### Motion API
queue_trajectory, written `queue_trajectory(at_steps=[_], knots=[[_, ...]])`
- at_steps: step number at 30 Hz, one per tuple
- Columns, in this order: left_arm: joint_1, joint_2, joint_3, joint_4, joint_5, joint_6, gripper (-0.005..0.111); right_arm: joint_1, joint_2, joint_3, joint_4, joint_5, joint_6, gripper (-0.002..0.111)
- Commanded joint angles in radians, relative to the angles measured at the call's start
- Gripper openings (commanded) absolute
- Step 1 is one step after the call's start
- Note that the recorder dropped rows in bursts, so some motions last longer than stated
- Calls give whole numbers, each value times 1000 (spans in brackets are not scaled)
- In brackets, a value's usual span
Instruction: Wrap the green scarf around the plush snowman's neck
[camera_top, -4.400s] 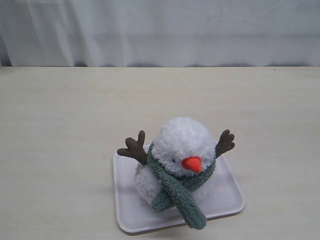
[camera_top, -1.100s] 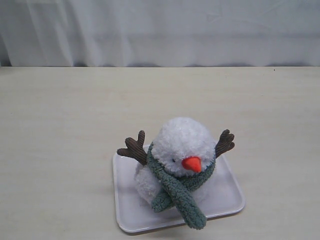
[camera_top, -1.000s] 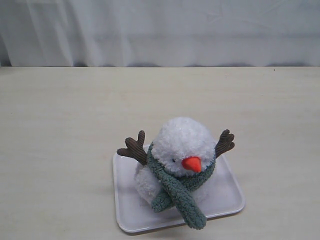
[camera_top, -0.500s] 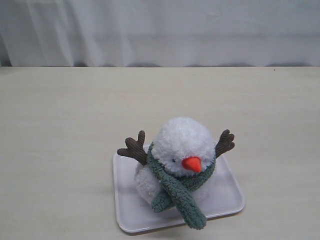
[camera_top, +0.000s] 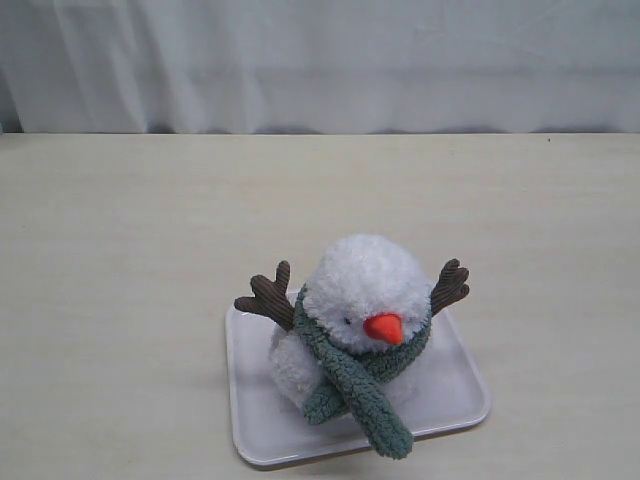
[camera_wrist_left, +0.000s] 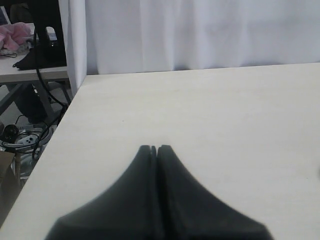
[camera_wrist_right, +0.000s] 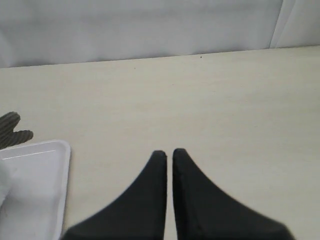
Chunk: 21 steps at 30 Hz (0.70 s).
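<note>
The plush snowman (camera_top: 365, 285) sits on a white tray (camera_top: 455, 395) near the table's front edge in the exterior view. The green scarf (camera_top: 352, 375) runs round its neck, and its two ends cross in front and hang over the body. Brown corduroy arms stick out on both sides; one arm tip (camera_wrist_right: 12, 129) shows in the right wrist view beside the tray (camera_wrist_right: 35, 170). My left gripper (camera_wrist_left: 153, 148) is shut over bare table, holding nothing. My right gripper (camera_wrist_right: 169, 152) is shut too, with a thin slit between its tips and nothing in it. Neither gripper shows in the exterior view.
A white curtain (camera_top: 320, 60) hangs behind the table's far edge. The left wrist view shows the table's side edge (camera_wrist_left: 65, 112), and beyond it a second table with a pink cloth (camera_wrist_left: 15, 37) and cables on the floor.
</note>
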Motion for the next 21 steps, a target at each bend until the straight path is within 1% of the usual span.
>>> queue_trajectory(at_steps=[1,21], knots=[[-8,-3,4,-1,-4,2,0,-5,-5,2,-6,7,-80,4],[-8,-3,4,-1,-4,2,0,-5,-5,2,-4,10,-101,4]])
